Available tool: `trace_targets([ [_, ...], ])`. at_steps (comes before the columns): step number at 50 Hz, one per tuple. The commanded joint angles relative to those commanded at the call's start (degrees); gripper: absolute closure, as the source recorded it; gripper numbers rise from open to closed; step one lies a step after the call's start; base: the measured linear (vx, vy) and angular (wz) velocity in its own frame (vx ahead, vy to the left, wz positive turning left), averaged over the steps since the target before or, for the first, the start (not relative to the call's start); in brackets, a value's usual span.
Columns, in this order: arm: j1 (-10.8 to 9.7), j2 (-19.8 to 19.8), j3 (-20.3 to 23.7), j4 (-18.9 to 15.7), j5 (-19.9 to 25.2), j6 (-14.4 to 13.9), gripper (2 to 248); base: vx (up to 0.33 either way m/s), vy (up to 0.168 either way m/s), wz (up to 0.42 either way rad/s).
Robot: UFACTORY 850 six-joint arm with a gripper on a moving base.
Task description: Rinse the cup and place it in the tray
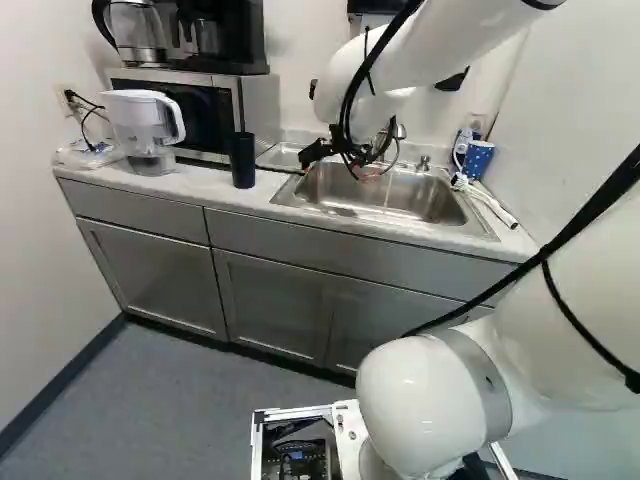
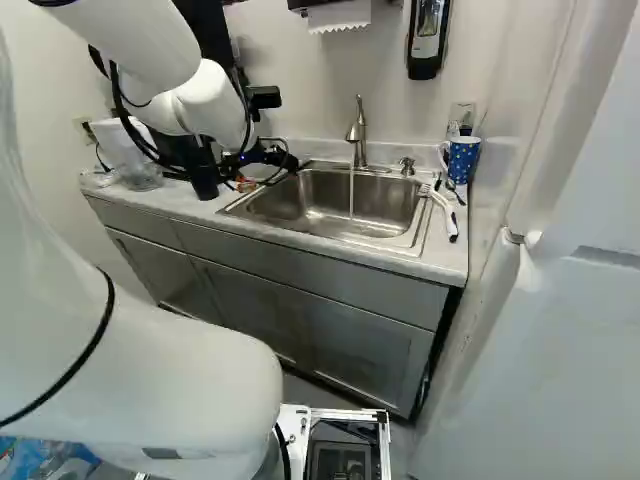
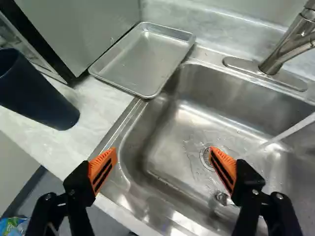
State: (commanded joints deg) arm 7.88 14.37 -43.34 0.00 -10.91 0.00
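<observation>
One stainless-steel sink (image 3: 189,118) with running water (image 3: 280,136); one silver metal tray (image 3: 142,59); one tall dark-blue cup (image 3: 37,91); one blue dotted mug (image 2: 465,158); black gripper (image 1: 314,153) released.

White arm (image 1: 455,45) reaching ahead from the rounded joint (image 1: 430,400) at the foot of the left base view; upper length raised, dark cables (image 1: 350,108) looped by the wrist (image 1: 342,80). Black pincer (image 1: 312,153) wide open, two fingers (image 3: 76,189) well apart, orange pads (image 3: 104,167) facing each other.
</observation>
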Motion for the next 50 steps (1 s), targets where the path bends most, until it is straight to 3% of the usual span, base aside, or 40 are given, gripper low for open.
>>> trace_targets([
  [50,10.23,-3.87,-3.44,0.0,0.0,0.0,3,0.0,0.0,0.0],
])
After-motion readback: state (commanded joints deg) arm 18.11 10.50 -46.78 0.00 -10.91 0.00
